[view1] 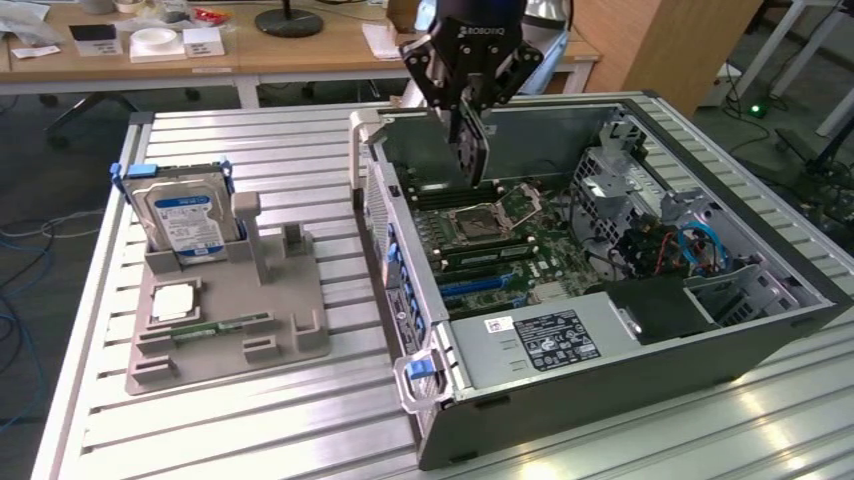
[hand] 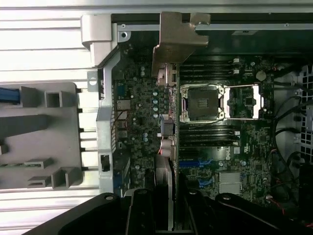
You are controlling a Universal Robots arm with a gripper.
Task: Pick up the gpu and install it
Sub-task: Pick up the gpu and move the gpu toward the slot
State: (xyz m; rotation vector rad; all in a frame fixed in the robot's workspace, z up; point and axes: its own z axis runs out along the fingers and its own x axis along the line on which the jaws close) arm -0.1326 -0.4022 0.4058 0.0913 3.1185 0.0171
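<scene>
My gripper (view1: 469, 108) is shut on the gpu (view1: 471, 150), a thin dark card that hangs on edge below the fingers. It hovers over the open computer case (view1: 747, 330), above the motherboard (view1: 501, 245) near the CPU socket (view1: 477, 218). In the wrist view the gpu (hand: 167, 147) appears edge-on, with its silver end bracket (hand: 178, 36) near the case's rear wall. The black fingers (hand: 142, 213) clamp it from both sides, my gripper (hand: 168, 208) centred on the card. The blue expansion slots (hand: 193, 164) lie well below the card.
On the exterior view's left, a grey holder tray (view1: 267, 300) carries a hard drive (view1: 184, 222), a CPU (view1: 175, 302) and a memory stick (view1: 214, 327). Everything rests on a slatted metal table (view1: 240, 420). Wooden desks (view1: 200, 60) stand behind.
</scene>
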